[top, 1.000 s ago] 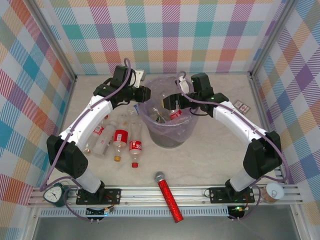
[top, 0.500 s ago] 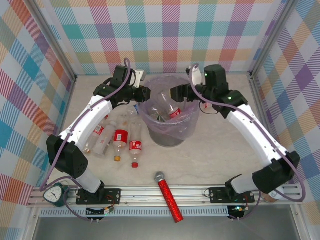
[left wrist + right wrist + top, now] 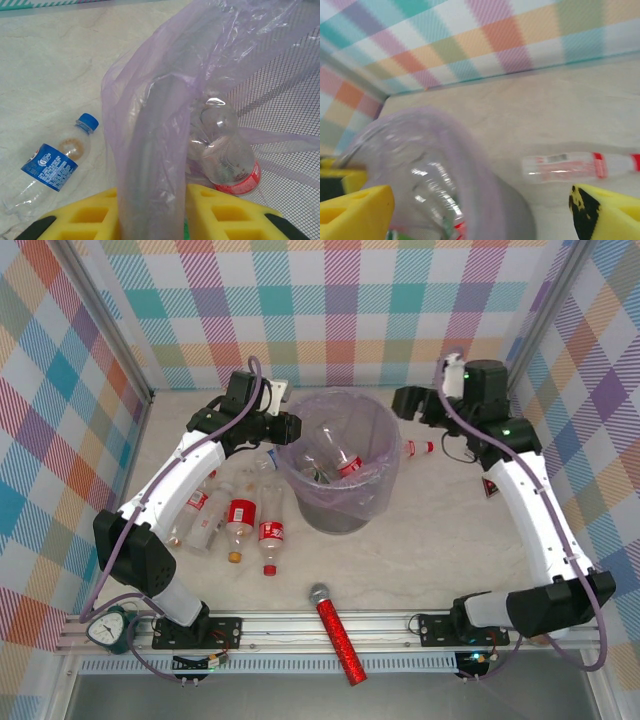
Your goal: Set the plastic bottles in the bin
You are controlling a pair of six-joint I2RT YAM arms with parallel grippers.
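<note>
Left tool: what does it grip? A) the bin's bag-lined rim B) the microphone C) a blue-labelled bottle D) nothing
A: in the left wrist view the bag-covered rim of the bin runs between the yellow fingers of the left tool; the blue-labelled bottle lies apart on the table.

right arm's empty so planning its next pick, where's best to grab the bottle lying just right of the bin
Take the clear red-capped bottle across its labelled middle, coming down from above with the right end effector. It lies flat on its side, cap pointing away from the bin, with bare table along both long sides.
</note>
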